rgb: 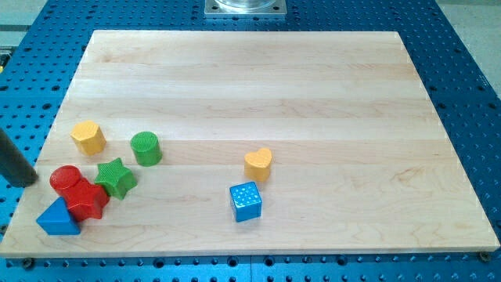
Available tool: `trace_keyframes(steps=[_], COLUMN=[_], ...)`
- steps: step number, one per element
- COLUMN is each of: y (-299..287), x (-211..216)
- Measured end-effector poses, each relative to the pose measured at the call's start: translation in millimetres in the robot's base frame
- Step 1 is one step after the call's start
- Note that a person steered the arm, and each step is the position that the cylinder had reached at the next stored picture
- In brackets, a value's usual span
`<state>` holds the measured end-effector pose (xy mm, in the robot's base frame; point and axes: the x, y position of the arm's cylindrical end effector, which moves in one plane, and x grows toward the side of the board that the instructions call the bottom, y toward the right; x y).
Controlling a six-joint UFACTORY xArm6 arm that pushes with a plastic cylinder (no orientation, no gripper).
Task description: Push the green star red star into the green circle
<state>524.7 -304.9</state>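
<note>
The green star lies at the view's lower left, touching the red star below and left of it. The green circle stands just above and right of the green star, a small gap apart. My tip comes in from the view's left edge as a dark rod and ends at the board's left edge, just left of the red circle and well left of the green star.
A blue triangle touches the red star at the lower left. A yellow hexagon stands left of the green circle. A yellow heart and a blue cube sit near the middle. The wooden board lies on a blue perforated table.
</note>
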Motion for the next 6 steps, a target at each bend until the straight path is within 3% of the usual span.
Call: trace_keyframes(steps=[2,5,6], y=[29.6,93.7,116.4], x=[76.1,76.3,51.4])
